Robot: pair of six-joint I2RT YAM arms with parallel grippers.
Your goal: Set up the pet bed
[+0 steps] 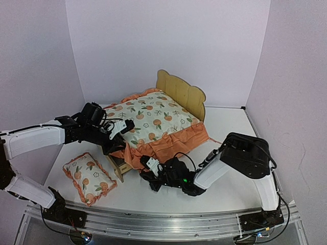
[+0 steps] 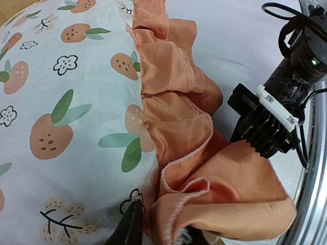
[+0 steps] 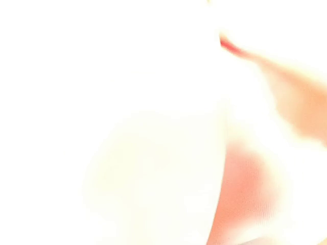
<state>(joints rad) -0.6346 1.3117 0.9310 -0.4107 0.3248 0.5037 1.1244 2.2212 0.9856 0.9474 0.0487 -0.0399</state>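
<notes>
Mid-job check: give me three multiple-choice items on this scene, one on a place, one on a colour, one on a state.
1. Where is the small pillow? A on the mattress; B on the table; C against the headboard.
2. The mattress frill is: A blue; B green; C orange.
3. The mattress is: A lying on the bed; B rolled up; C hanging in the air.
Answers: B, it lies on the table, off the bed; C, orange fabric edges the mattress; A, it is spread flat on the bed.
</notes>
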